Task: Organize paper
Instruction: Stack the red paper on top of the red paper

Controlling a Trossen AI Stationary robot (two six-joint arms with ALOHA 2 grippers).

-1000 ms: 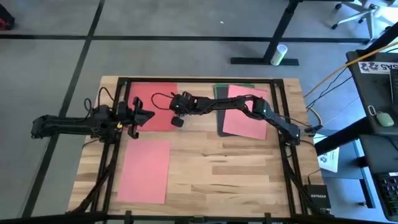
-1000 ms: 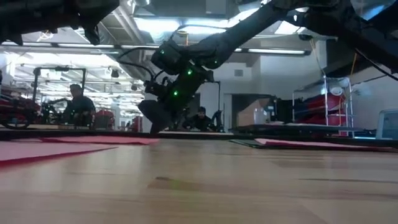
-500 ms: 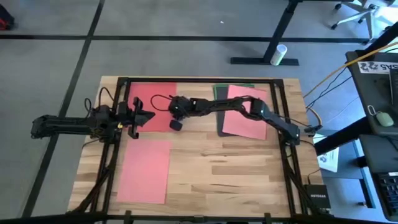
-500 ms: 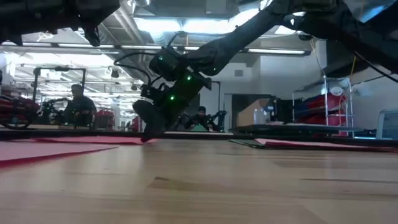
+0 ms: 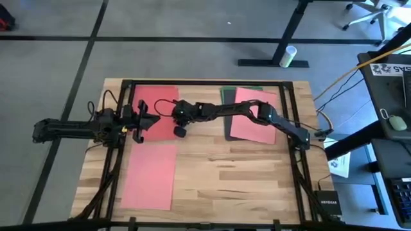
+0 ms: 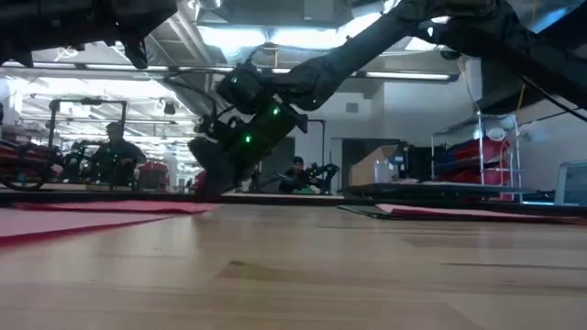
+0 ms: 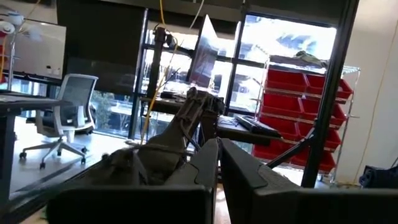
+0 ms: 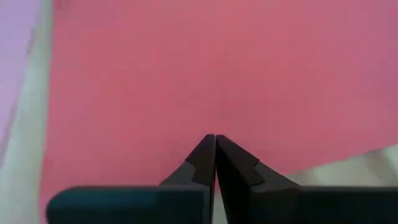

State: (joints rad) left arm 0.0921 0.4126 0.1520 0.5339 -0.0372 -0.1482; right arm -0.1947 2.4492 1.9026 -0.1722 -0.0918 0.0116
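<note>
A red sheet (image 5: 156, 106) lies flat at the table's far left, with a pink sheet (image 5: 151, 176) flat near the front left. At the far right another pink sheet (image 5: 255, 115) lies on dark grey and green sheets (image 5: 226, 96). My right gripper (image 5: 180, 131) reaches across from the right, shut, tips down on the red sheet (image 8: 186, 74). My left gripper (image 5: 145, 122) is shut and held level over the red sheet's left part, holding nothing. My right gripper presses its shut fingertips (image 8: 208, 149) down on the red sheet near its near right corner (image 8: 261, 146). The fingers slant down from the table's right side (image 6: 209, 183). The sheet lies flat on the wood under them.
A black frame (image 5: 205, 83) runs round the tabletop. Bare wood (image 5: 237, 179) fills the middle and front right. A black cable (image 5: 164, 101) loops over the red sheet. Beyond the table stand desks, red bins and seated people (image 6: 115, 151).
My right gripper has gone toward the table's left edge, staying shut and low on the red sheet. The sheet's right edge has slid a little to the left with it.
</note>
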